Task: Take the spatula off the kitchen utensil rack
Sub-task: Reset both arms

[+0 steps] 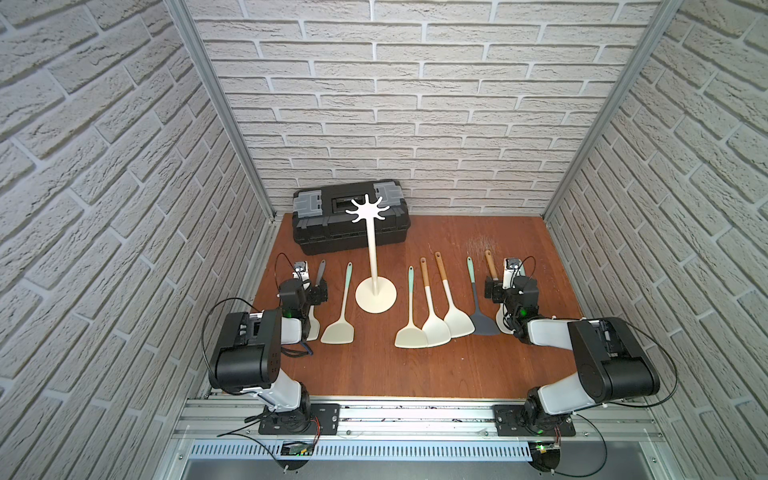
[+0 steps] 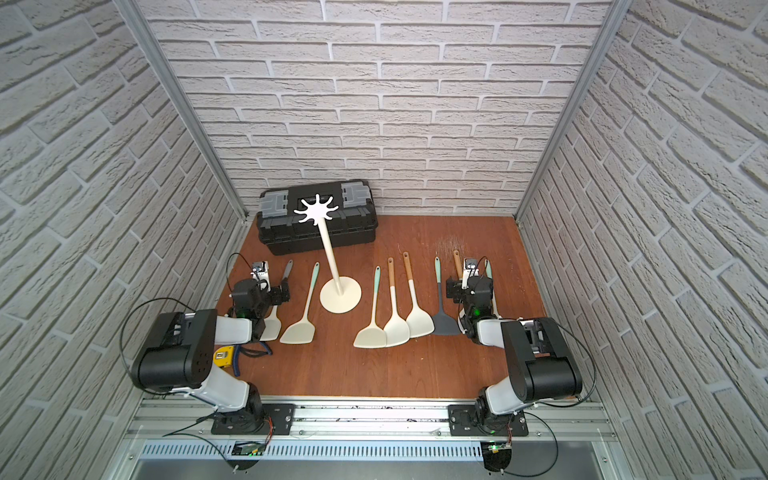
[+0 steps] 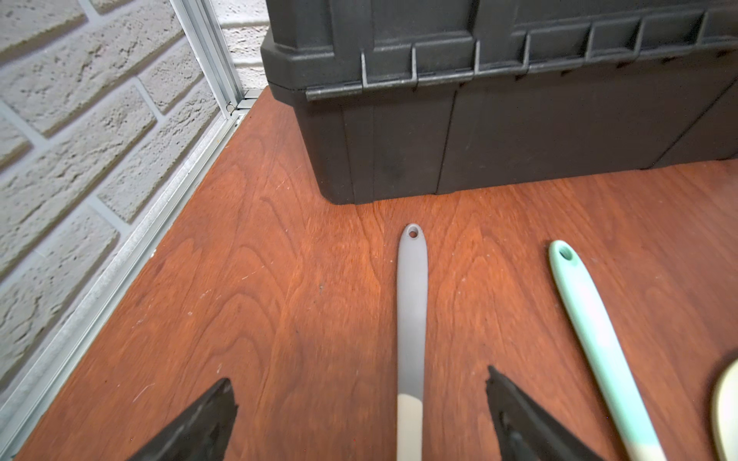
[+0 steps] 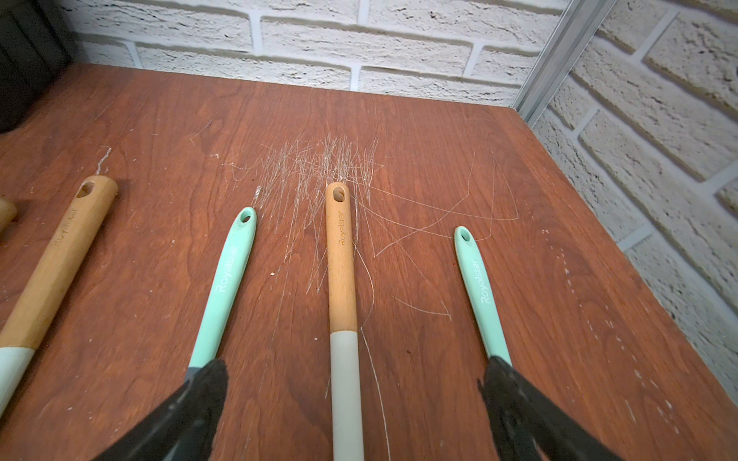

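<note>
The left end effector (image 3: 359, 377) and right end effector (image 4: 355, 361) are gaping wide and empty, straddling the grey-handled spatula (image 3: 412, 303) and wood-handled spatula (image 4: 340, 259) lying up-frame on the desk (image 1: 415, 365), while the kitchen utensil rack (image 1: 372, 253), centre-frame and nearer the left arm, is standing bare.

Both top views look steeply down from high over the near edge toward the back wall (image 1: 415, 104), sharing the whole table (image 1: 415, 365), kitchen utensil rack (image 1: 372, 253) included. Wrist cameras sit low and close over the table, facing the same wall; left wrist also catches the toolbox (image 3: 519, 119).
</note>
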Action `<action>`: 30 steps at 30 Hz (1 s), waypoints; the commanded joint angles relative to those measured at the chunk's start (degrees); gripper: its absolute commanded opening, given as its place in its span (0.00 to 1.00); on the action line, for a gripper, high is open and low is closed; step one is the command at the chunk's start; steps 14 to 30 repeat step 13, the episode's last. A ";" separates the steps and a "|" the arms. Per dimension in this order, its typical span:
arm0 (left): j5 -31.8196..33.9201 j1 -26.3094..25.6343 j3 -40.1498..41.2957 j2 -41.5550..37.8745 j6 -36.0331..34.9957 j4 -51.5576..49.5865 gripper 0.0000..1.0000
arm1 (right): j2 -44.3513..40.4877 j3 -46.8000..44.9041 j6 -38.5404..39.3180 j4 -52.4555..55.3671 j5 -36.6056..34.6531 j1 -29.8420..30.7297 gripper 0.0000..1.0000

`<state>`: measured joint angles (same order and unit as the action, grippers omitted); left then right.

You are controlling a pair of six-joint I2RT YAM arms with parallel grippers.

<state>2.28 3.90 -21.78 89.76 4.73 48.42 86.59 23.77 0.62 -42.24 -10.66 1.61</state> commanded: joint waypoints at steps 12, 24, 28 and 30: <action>-0.25 0.24 -0.46 -0.10 0.45 3.23 0.98 | -0.01 -0.32 -0.46 -3.88 0.45 -0.32 1.00; -0.32 0.38 -0.46 -0.11 0.54 3.19 0.98 | -0.04 -0.29 -0.50 -3.66 0.46 -0.30 1.00; -0.32 0.38 -0.46 -0.11 0.54 3.19 0.98 | -0.04 -0.29 -0.50 -3.66 0.46 -0.30 1.00; -0.32 0.38 -0.46 -0.11 0.54 3.19 0.98 | -0.04 -0.29 -0.50 -3.66 0.46 -0.30 1.00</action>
